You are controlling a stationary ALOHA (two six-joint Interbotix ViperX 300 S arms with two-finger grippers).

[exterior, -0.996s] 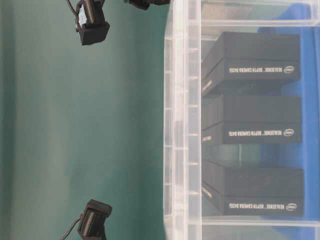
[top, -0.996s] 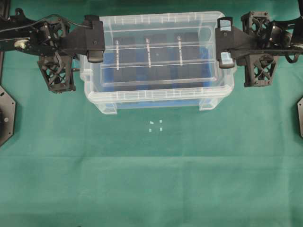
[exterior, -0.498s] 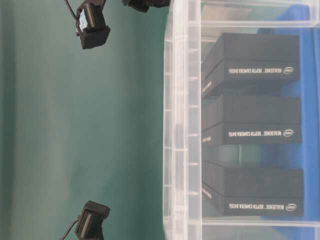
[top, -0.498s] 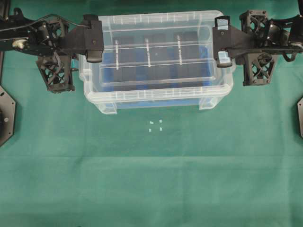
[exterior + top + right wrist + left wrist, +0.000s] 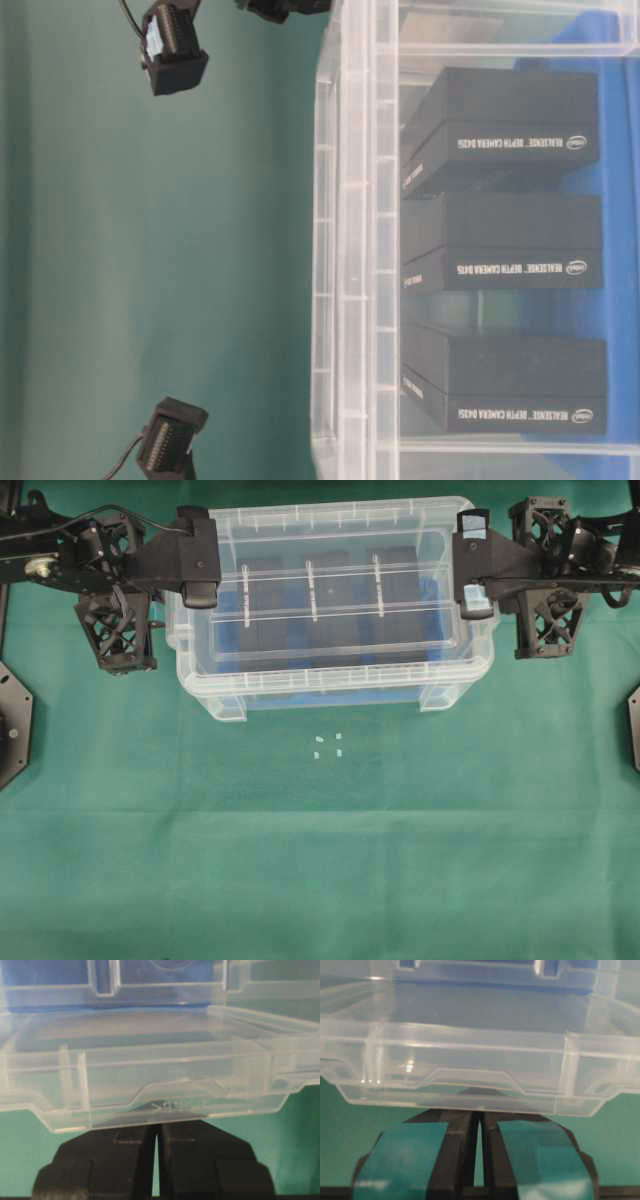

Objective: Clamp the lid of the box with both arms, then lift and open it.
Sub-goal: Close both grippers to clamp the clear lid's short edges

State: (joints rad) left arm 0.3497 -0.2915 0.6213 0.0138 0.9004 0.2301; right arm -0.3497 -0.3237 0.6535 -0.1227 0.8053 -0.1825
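1. Green cloth (image 5: 320, 860) covered the table; a few small white bits (image 5: 328, 745) lay on it near the middle, in front of the box.
2. The box (image 5: 330, 685) sat at the far centre, blue liner (image 5: 228, 602) inside, three black packs (image 5: 500, 240) in a row with white print.
3. The lid (image 5: 330, 590) was over the box, held level-ish, seemingly raised a little above the rim; the table-level view showed a slim gap between lid edge and tub wall, but how much clearance was hard to tell.
4. Left gripper (image 5: 200, 572) was at the lid's left end, right gripper (image 5: 472, 572) at the right end.
5. Left wrist view: teal-taped fingers (image 5: 400, 1155) pressed nearly together, pinching the lid's end tab (image 5: 475, 1091) just above them.
6. Right wrist view: black fingers (image 5: 110, 1155) likewise almost closed, nipping the lid's edge at the tab notch.
7. Risks, my call: both grips were on thin tabs only, so uneven lift between arms could twist the lid and pop it out of one pinch. If the arms pulled apart or pushed together, the plastic could flex and slip. A lid corner catching the rim would drag the box along.
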